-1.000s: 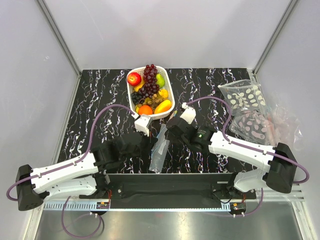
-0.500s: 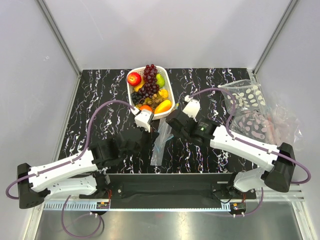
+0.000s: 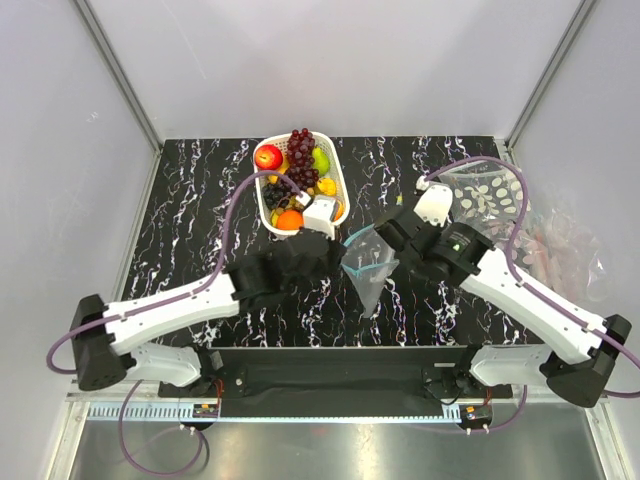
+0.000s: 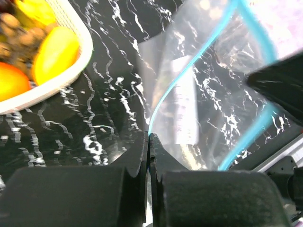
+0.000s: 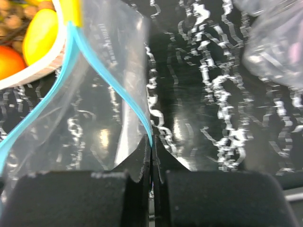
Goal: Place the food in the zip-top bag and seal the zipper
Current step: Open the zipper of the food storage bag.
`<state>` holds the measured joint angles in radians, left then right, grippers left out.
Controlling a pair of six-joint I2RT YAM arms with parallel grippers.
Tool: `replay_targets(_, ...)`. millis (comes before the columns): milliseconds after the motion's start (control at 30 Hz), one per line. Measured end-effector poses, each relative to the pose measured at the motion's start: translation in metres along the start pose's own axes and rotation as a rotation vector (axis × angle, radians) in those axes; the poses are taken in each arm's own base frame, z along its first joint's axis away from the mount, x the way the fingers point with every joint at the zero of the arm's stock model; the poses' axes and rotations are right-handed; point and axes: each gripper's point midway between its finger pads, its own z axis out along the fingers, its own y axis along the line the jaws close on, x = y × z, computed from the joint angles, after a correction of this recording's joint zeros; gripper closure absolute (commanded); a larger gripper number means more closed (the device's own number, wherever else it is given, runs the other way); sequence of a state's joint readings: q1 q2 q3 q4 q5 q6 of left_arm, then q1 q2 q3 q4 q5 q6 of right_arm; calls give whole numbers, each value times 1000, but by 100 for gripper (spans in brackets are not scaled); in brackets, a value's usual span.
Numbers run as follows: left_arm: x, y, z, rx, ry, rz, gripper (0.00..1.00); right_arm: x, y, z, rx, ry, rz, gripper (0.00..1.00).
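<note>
Here the left gripper [image 4: 148, 142] and right gripper [image 5: 151, 142] each pinch tight on opposite sides of the zipper [image 4: 257, 27]. The zip-top bag [image 3: 370, 282] hangs open between them over the middle of the tabletop [image 3: 200, 200]. The food [image 3: 300, 165] sits in the basket [image 3: 346, 186] at the far edge.

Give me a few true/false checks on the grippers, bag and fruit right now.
1. The left gripper is shut on the zipper. True.
2. The right gripper is open, clear of the zip-top bag. False: it is shut on the zipper's other strip.
3. The red apple is inside the bag. False: it lies in the white basket.
4. The bag's mouth is spread open. True.
</note>
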<state>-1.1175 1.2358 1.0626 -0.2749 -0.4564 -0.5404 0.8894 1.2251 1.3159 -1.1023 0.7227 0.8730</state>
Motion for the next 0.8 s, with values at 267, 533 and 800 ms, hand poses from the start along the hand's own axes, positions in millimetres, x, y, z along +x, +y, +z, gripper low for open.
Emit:
replay_targets(267, 32, -24, 40, 46, 83, -64, 53, -9, -5, -6, 17, 16, -131, 100)
replay_targets(533, 26, -36, 45, 125, 75, -99, 46, 18, 17, 10, -79, 97, -247, 100)
replay_targets(800, 34, -35, 57, 167, 113, -123, 78, 24, 29, 9, -159, 114, -259, 100)
